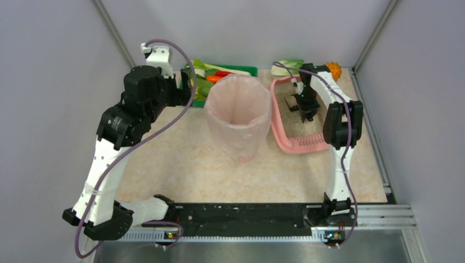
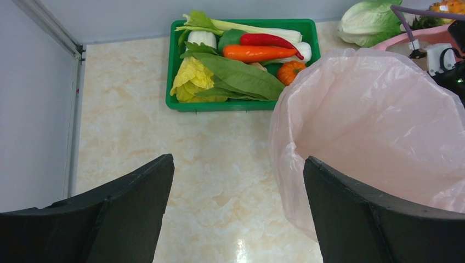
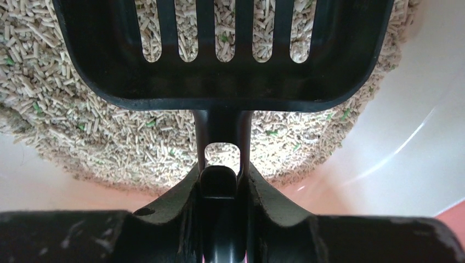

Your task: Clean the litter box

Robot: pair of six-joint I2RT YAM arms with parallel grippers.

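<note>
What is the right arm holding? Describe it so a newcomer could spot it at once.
Start at the pink litter box on the table's right side, beside the bag-lined bin. Over its litter, the right pincer is shut on a black scoop: the only black slotted tool, unlike the box's pink grate.

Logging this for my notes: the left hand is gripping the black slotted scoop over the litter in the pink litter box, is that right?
Not quite. The right hand grips the black slotted scoop over the litter in the pink litter box; the right wrist view shows it. The left hand is open and empty beside the bin.
</note>
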